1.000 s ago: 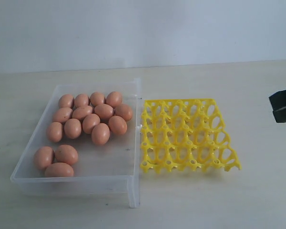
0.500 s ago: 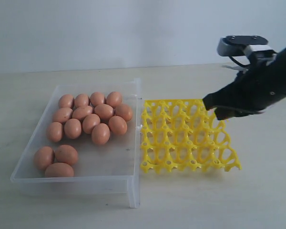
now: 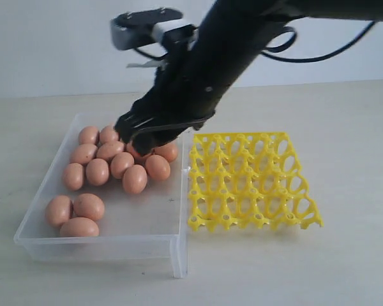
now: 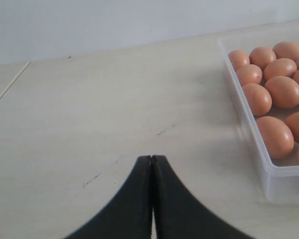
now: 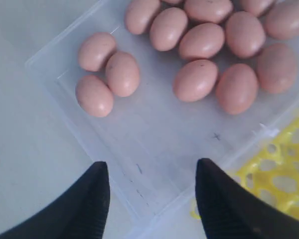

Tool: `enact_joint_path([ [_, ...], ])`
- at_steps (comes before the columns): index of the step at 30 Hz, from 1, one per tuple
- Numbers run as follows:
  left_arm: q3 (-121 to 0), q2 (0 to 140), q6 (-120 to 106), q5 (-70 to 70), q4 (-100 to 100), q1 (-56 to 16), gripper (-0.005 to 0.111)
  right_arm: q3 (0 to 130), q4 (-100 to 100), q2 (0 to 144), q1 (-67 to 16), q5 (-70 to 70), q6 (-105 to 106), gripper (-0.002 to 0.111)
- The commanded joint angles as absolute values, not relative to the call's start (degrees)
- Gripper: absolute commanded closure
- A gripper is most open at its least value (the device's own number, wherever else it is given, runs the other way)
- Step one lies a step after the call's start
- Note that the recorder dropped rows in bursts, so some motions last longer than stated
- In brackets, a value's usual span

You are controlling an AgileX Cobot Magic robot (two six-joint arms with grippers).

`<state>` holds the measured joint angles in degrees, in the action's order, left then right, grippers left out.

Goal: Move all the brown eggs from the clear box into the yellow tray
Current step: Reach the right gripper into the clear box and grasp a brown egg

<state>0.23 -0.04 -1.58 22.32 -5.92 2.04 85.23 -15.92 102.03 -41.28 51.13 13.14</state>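
Right now the right gripper [image 3: 139,139] hangs over the far side of the clear box [image 3: 102,245], above the packed cluster of brown eggs [image 3: 122,164]. Its jaws stand wide apart with nothing between them, as the right wrist view [image 5: 150,169] shows. The left gripper [image 4: 152,158] is pressed closed and empty, over bare table [image 3: 345,127] beside the box. All the eggs in view lie in the box: most in one tight group toward the back, three more [image 3: 76,213] in a small clump near the front corner. The yellow tray [image 3: 252,180] sits just beside the box, and none of its visible cells holds an egg.

So the step in hand looks like the first pick, and the choice of egg matters most. Eggs in the middle of the cluster touch their neighbours on every side — a finger pushed down there would likely shove or roll them. An egg on the cluster's rim, such as the one nearest the bare floor [image 3: 135,179], probably offers room for both fingers.

I would turn the jaws to span the egg's narrow width, lower until the pads sit at its widest part, and close gently — the shell is smooth and would slip or crack under a careless squeeze. A straight lift should clear the low wall before the egg crosses to the tray.
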Motion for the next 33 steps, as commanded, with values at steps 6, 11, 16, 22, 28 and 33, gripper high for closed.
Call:
enact_joint_path([
  [6, 0.0, 0.0, -1.3, 21.79, -5.78, 1.7, 0.107, 107.28, -11.89, 122.75, -46.35, 62.84, 8.86, 0.061],
  [11, 0.0, 0.0, -1.3, 21.79, -5.78, 1.7, 0.107, 114.98, -10.2, 129.15, -48.34, 61.93, 12.16, 0.056],
  [16, 0.0, 0.0, -1.3, 21.79, -5.78, 1.7, 0.107, 117.07, -10.32, 131.78, -49.43, 56.43, 17.23, 0.051],
  [22, 0.0, 0.0, -1.3, 21.79, -5.78, 1.7, 0.107, 117.07, -10.22, 132.76, -50.29, 52.09, 19.86, 0.051],
  [28, 0.0, 0.0, -1.3, 21.79, -5.78, 1.7, 0.107, 117.07, -9.25, 135.71, -50.64, 52.05, 20.36, 0.051],
  [33, 0.0, 0.0, -1.3, 21.79, -5.78, 1.7, 0.107, 117.07, -9.83, 136.78, -50.64, 49.24, 20.58, 0.051],
])
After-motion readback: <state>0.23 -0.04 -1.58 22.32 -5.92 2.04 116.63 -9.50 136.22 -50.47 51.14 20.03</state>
